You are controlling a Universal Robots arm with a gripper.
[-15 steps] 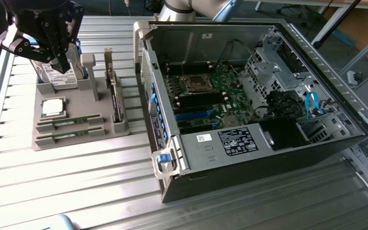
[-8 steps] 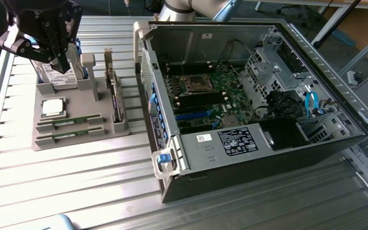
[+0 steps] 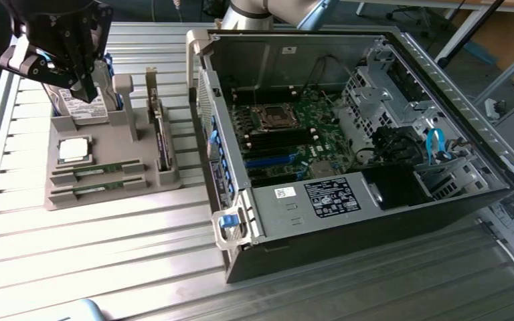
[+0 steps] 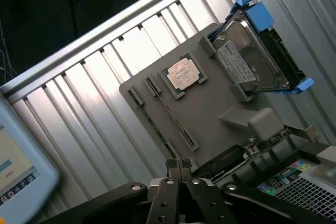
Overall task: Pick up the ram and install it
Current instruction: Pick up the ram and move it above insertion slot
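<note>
Gripper over the holder, ram not yet picked up.

The gripper [image 3: 88,92] hangs above the grey holder [image 3: 145,190], over the end away from the hard drive [image 3: 83,108]. Its fingers [image 4: 171,167] are pinched together with nothing between them. The ram [image 3: 97,170] stands on its long edge in a slot at that same end, just beside the processor [image 3: 73,148], with a second stick [image 3: 96,189] alongside it. The open computer case [image 3: 328,234] stands beside the holder on the tabletop [image 3: 105,267]. By my judgement neither grasp nor installation is done, so the whole task remains.
</note>
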